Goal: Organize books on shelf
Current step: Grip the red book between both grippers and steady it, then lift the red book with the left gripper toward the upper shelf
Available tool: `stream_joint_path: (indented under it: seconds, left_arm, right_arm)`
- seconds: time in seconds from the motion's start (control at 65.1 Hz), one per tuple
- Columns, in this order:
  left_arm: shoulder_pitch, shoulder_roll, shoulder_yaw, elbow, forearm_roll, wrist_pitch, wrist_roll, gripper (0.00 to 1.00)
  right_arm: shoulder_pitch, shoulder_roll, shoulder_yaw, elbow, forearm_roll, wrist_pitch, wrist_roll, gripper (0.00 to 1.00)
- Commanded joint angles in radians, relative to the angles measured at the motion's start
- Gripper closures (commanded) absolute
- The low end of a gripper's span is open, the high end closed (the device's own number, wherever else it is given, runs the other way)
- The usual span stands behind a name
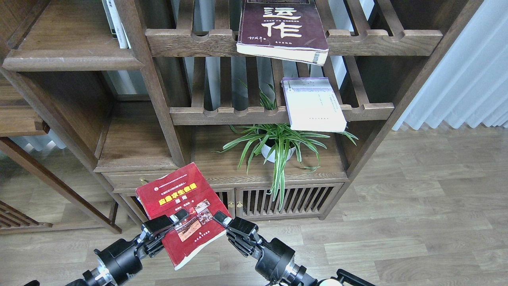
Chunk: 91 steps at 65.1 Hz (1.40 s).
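Observation:
The red book (174, 194) with a yellow title is held tilted in the air, low in front of the bookcase. My left gripper (171, 223) is shut on its lower left edge. My right gripper (223, 219) touches the book's lower right edge; its fingers cannot be told apart. The maroon book (281, 28) with white characters lies flat on the upper slatted rack. The pale white-lavender book (313, 105) lies flat on the lower slatted rack. The solid dark-brown shelf (71, 59) with a rounded front edge is at the upper left.
Thin white-spined books (115, 24) stand at the back right of the solid shelf. A green potted plant (278, 143) stands under the lower slatted rack (222, 115). A lower cabinet with slatted doors (285, 198) is behind the grippers. A white curtain (468, 79) hangs at right.

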Motion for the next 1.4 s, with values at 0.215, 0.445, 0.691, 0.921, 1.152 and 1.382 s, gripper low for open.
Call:
stream_joint_path:
  seconds: [0.215, 0.445, 0.691, 0.921, 1.152, 1.382]
  left_arm:
    - [-0.001, 0.002, -0.001, 0.000, -0.001, 0.000, -0.002, 0.91]
    - [0.001, 0.002, -0.001, 0.000, -0.001, 0.000, -0.002, 0.91]
    - [0.002, 0.001, 0.000, 0.003, -0.001, 0.000, -0.002, 0.90]
    - [-0.002, 0.010, -0.003, 0.000, -0.001, 0.000, 0.003, 0.89]
    - [-0.013, 0.053, -0.006, -0.003, 0.045, 0.000, 0.007, 0.90]
    - [-0.079, 0.143, -0.015, -0.003, 0.119, 0.000, 0.010, 0.89]
  right_arm:
    - [-0.024, 0.014, 0.006, 0.004, 0.006, 0.000, -0.004, 0.96]
    - [-0.016, 0.020, 0.006, -0.002, -0.008, 0.000, -0.003, 0.55]
    - [-0.016, 0.018, 0.008, -0.003, -0.012, 0.000, -0.003, 0.36]
    - [-0.015, 0.020, 0.043, -0.005, -0.012, 0.000, 0.005, 0.17]
    - [-0.013, 0.023, 0.138, -0.008, -0.012, 0.000, 0.014, 0.05]
    - [-0.010, 0.023, 0.153, -0.008, -0.012, 0.000, 0.052, 0.02]
